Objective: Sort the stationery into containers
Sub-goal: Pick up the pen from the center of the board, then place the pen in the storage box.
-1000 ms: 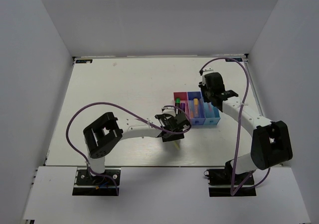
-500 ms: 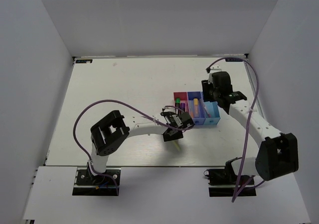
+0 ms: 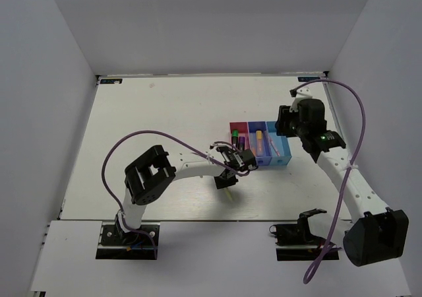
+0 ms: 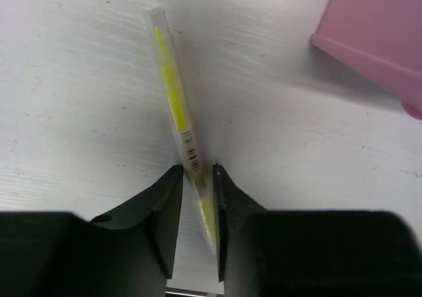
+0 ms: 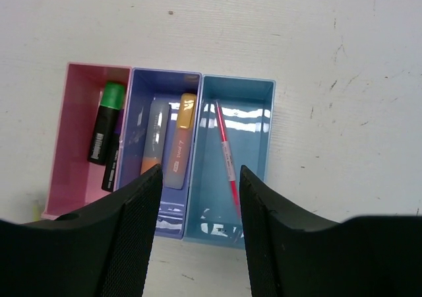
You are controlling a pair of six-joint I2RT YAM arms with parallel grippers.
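Note:
My left gripper (image 4: pixel 196 170) is shut on the thin yellow pen (image 4: pixel 173 92), which points away from me over the table. In the top view this gripper (image 3: pixel 227 178) is just in front of the pink bin (image 3: pixel 236 127), whose corner shows in the left wrist view (image 4: pixel 376 33). My right gripper (image 5: pixel 200 175) is open and empty above the three joined bins. The pink bin (image 5: pixel 69 145) holds a green-capped marker (image 5: pixel 105 122) and another dark marker. The dark blue bin (image 5: pixel 142 79) holds an orange-pink highlighter (image 5: pixel 179 142) and another marker. The light blue bin (image 5: pixel 254 105) holds the pink-red pen (image 5: pixel 226 155).
The table's right edge (image 3: pixel 343 138) lies close behind the right arm. A purple cable (image 3: pixel 132 145) loops over the left arm. White walls enclose the table on three sides.
My right gripper has risen higher above the bins. My left gripper has shifted a little with the yellow pen in it.

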